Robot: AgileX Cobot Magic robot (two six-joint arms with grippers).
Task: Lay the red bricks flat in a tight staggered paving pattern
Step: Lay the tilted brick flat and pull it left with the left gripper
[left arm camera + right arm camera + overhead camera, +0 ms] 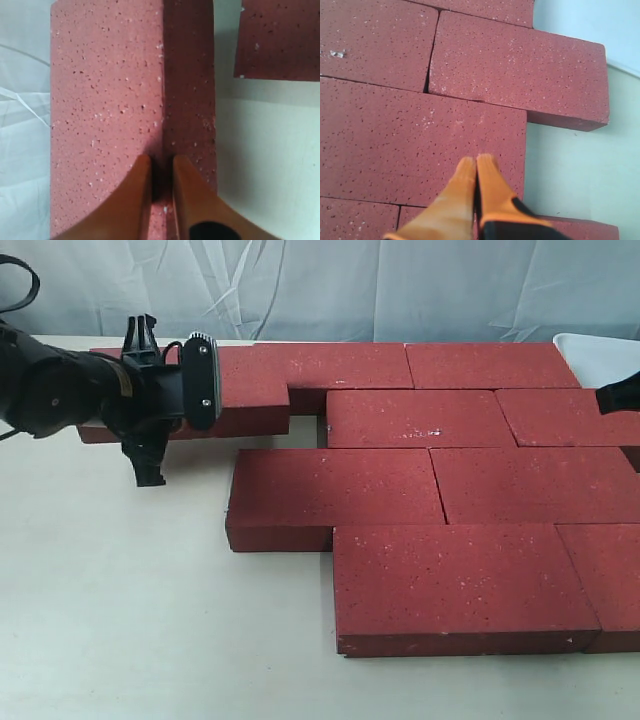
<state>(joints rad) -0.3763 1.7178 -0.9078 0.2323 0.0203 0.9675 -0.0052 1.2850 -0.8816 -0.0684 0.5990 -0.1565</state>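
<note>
Several red bricks (pixel 420 418) lie flat in staggered rows on the white table, joints tight in the right wrist view. One red brick (pixel 250 392) at the back left sits a small gap apart from the row beside it. My left gripper (pixel 205 390) is near that brick's middle. In the left wrist view its orange fingers (pixel 161 157) stand a narrow gap apart over the brick's (pixel 105 100) top-front edge, with nothing between them. My right gripper (pixel 477 159) is shut and hovers over a brick (pixel 420 145) near the paving's right edge; only its black tip (pixel 618 395) shows in the exterior view.
A white container (pixel 600 352) stands at the back right corner behind the bricks. A pale cloth backdrop (pixel 330 285) hangs behind the table. Bare white table (pixel 130 610) lies in front of and to the left of the paving.
</note>
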